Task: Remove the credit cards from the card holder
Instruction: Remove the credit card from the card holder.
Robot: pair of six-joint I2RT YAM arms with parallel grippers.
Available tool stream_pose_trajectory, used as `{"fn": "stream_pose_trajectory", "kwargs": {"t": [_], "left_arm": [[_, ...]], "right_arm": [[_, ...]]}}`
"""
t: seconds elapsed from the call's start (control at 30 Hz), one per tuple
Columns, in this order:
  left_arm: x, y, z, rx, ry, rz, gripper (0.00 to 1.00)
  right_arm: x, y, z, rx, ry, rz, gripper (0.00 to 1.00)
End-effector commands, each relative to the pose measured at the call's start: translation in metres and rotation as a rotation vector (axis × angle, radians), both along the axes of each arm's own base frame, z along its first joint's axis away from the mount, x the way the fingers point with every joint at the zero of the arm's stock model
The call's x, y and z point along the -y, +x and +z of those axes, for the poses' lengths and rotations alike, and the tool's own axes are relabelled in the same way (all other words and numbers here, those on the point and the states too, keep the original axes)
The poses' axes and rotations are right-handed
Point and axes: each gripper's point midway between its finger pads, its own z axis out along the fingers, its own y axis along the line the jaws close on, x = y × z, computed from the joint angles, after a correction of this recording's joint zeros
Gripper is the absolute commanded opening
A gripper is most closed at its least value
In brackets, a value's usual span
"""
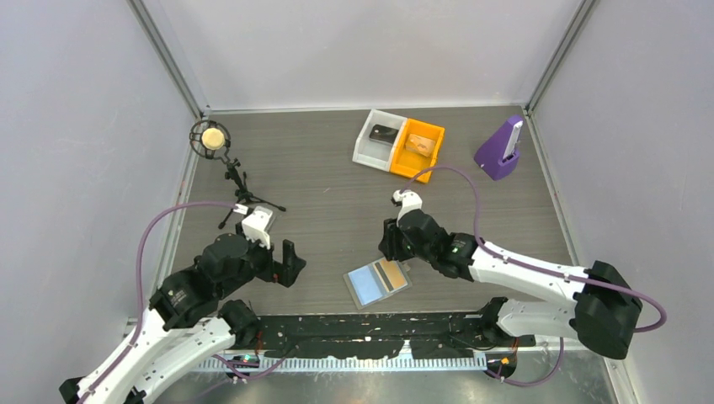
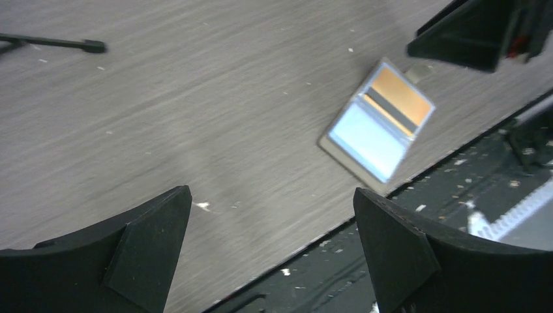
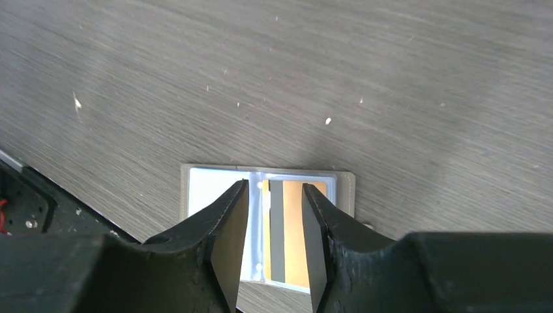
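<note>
My right gripper (image 3: 274,190) hung just over the card holder (image 3: 199,189). Its two fingers stood a little way apart, with a narrow gap and nothing between them. The card holder lay open and flat on the table (image 1: 320,194), close to the near edge and right below that gripper. Its long side ran from left to right with a small tilt, the same way my right fingers open and shut. One half showed light blue. The other half, on my right, held an orange card (image 3: 293,241) with a dark stripe, and that stripe ran straight up the gap between my fingers. My left gripper (image 2: 270,195) was spread as wide as it goes and held nothing. It was well apart from the card holder, which lay off to its right. So my right arm was much the nearer one, and I thought the card was a job for it. I also thought my left gripper could come over and press down the blue half. The card lay flat, so pinching it from above looked hard. I could not tell which way its pocket opened, so I could not tell which way to slide it out.
</note>
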Motion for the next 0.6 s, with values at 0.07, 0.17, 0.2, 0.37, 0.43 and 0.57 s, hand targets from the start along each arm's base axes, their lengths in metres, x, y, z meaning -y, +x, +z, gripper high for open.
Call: {"fn": "stream_pose_trajectory", "kwargs": {"t": [0.07,0.17,0.2,0.37,0.43,0.57], "left_arm": [[0.045,-0.004,-0.002,-0.125,-0.264,-0.016,0.95],[0.052,0.000,-0.010,-0.154,-0.308,0.010,0.93],[0.053,0.001,-0.014,-0.162,-0.310,0.015,0.93],[0.063,0.000,-0.026,-0.209,-0.326,-0.003,0.92],[0.069,0.000,-0.030,-0.231,-0.339,-0.013,0.91],[0.091,-0.005,-0.036,-0.294,-0.389,-0.084,0.88]], "right_arm": [[-0.021,-0.006,-0.012,-0.004,0.044,0.029,0.43],[-0.023,-0.012,-0.024,-0.031,0.037,0.049,0.43],[-0.023,-0.013,-0.026,-0.031,0.033,0.050,0.43],[-0.007,-0.021,-0.044,-0.050,-0.035,0.039,0.45],[-0.003,-0.027,-0.051,-0.073,-0.052,0.050,0.45],[-0.001,-0.036,-0.059,-0.115,-0.045,0.068,0.46]]}}
